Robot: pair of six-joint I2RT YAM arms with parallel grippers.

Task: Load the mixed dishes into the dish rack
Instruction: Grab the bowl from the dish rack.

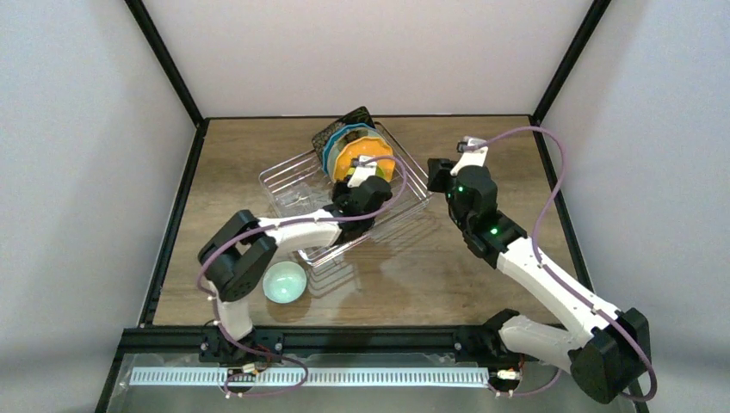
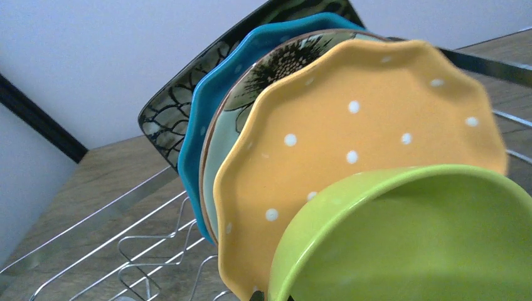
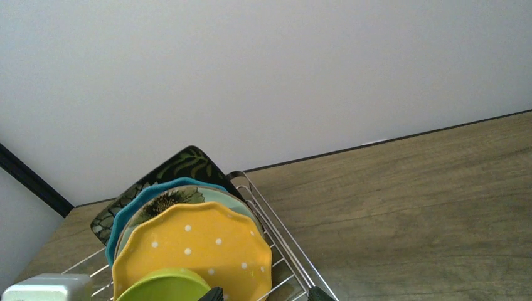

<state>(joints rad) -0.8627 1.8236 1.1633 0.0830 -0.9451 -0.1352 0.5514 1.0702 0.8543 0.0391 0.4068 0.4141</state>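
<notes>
The dish rack [image 1: 411, 182] sits mid-table with several plates standing in a row: black square floral [image 2: 172, 106], teal dotted [image 2: 210, 119], mint flower [image 2: 276, 66] and orange dotted [image 2: 351, 125]. My left gripper [image 2: 273, 297] is shut on the rim of the yellow-green bowl [image 2: 426, 238], held tilted right in front of the orange plate [image 1: 366, 153], over the rack. In the top view the left gripper [image 1: 365, 175] covers most of the bowl. My right gripper [image 3: 265, 295] is open and empty, hanging beside the rack's right rim [image 3: 285, 241]; its place in the top view is [image 1: 437, 175].
A pale mint round dish [image 1: 285, 281] lies on the table near the left arm's base. Bare wire prongs [image 2: 141, 244] fill the rack's left part. Black frame posts and white walls close in the wooden table [image 1: 482, 284].
</notes>
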